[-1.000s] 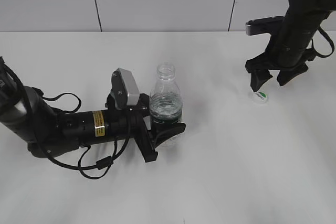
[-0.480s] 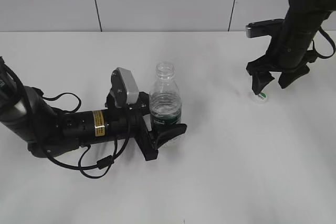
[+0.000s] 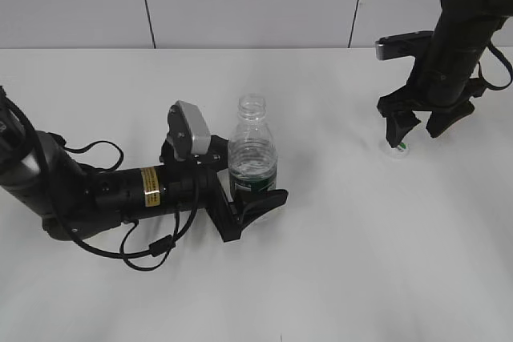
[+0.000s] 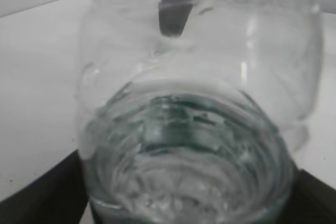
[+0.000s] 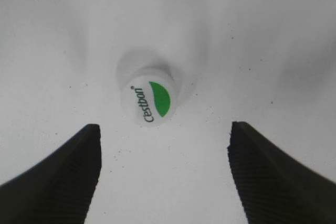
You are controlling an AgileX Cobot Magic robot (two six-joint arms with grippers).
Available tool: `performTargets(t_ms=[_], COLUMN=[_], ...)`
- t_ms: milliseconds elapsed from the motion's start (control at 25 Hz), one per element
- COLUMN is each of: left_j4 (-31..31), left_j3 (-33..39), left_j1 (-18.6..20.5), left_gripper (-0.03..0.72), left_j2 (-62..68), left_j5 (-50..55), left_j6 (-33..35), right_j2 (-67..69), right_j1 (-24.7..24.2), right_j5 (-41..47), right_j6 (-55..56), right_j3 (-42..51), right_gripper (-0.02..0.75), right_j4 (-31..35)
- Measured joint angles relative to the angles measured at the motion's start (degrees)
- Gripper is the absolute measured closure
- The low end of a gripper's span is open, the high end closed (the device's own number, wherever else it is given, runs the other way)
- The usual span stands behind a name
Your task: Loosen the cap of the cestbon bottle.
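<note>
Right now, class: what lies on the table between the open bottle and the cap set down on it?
Nothing: in the exterior view, only bare white table separates the cestbon bottle, held by the left gripper, from the cap below the right gripper.

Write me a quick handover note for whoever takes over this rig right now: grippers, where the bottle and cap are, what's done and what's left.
Left gripper: around the base of the cestbon bottle; the pictures don't settle whether it grips.
Right gripper: open, empty, above the cap.
Bottle: upright mid-table, neck open, some water inside.
Cap: off the bottle, lying on the table to the right, logo side up, between the right fingers but untouched.
Done: cap is loosened and fully removed, set down.
Left: probably nothing but freeing the bottle and pulling both arms back.
</note>
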Motion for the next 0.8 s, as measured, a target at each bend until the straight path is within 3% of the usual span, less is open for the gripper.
performTargets(t_ms=[800], left_j4=[1.45], left_j3=[0.00], left_j1=[0.00], left_gripper=[0.109], left_j2=[-12.27], left_j5=[-0.05], left_j6=[-7.55], right_j2=[0.00], right_j1=[0.00], right_j5=[0.06], right_j6=[-1.07], right_j3=[0.00], right_gripper=[0.162], right_j4=[-0.10])
